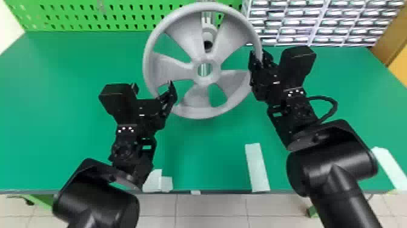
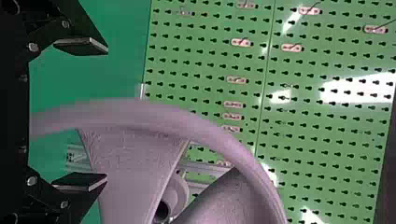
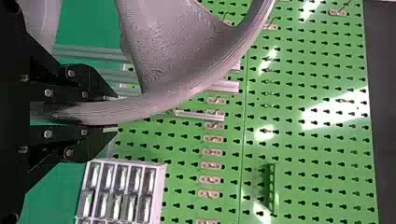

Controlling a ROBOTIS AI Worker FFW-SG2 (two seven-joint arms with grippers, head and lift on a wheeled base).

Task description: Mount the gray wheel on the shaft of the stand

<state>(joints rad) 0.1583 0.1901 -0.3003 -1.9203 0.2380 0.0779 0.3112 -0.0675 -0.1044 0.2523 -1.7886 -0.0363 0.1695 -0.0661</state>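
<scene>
The gray wheel (image 1: 197,109) is held up in front of the stand (image 1: 208,30), its hub below the dark shaft end in the head view. My right gripper (image 1: 257,59) is closed on the wheel's right rim. At the lower left rim is my left gripper (image 1: 154,91), its fingers spread apart. In the left wrist view the rim of the wheel (image 2: 135,112) passes between the parted fingers of my left gripper (image 2: 80,113). The right wrist view has the wheel's rim (image 3: 154,105) pinched by my right gripper (image 3: 109,114). Behind a spoke is part of the stand (image 2: 180,193).
A green pegboard (image 1: 121,18) rises behind the green table (image 1: 60,136). Racks of small drawers (image 1: 318,24) stand at the back right. White tape strips (image 1: 256,166) lie along the table's front edge.
</scene>
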